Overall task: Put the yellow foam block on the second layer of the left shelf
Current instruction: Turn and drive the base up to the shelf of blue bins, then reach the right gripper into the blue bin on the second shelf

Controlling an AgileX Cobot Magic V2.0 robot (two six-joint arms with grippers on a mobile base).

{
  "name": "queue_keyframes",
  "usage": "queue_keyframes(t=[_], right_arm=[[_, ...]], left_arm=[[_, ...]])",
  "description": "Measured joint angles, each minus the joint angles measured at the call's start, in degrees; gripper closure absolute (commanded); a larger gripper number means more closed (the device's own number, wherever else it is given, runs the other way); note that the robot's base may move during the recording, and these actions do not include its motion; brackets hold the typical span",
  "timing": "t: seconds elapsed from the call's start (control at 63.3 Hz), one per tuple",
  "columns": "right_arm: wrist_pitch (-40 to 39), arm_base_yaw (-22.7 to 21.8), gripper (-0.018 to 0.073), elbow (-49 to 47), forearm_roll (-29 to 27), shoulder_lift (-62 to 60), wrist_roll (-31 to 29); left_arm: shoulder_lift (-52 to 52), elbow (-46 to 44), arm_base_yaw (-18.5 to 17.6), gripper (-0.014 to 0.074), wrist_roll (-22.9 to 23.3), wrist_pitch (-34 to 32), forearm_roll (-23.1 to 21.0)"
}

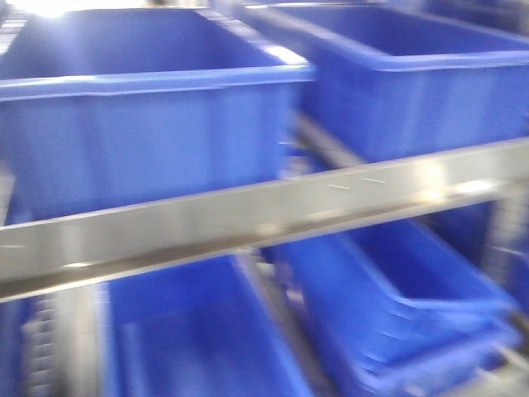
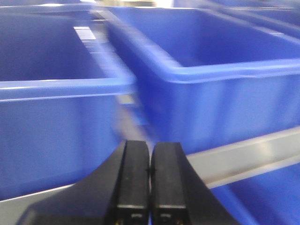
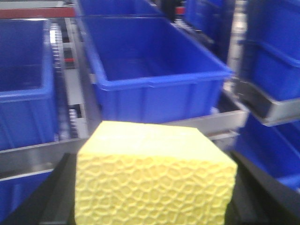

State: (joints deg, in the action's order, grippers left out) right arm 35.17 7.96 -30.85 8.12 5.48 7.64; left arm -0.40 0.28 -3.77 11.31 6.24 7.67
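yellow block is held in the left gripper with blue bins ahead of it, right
Not quite. The block is held in the right gripper, as the right wrist view shows. The left gripper is shut with nothing in it. Blue bins are indeed ahead of the block.

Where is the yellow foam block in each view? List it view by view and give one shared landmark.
Exterior front: not in it.
Left wrist: not in it; the shut left tool sits bottom centre.
Right wrist: the yellow foam block fills the lower centre, held in the right tool.
Shared landmark: the metal shelf rail along the front of the blue bins.
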Motion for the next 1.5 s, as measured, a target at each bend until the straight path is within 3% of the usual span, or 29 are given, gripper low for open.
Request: queue_keyframes(t=[1.501], right_arm=[[0.0,0.0,0.0232,0.0,0.0,0.0,0.0]], left_arm=[[0.0,0.0,0.0,0.046,0.0,0.0,0.0]])
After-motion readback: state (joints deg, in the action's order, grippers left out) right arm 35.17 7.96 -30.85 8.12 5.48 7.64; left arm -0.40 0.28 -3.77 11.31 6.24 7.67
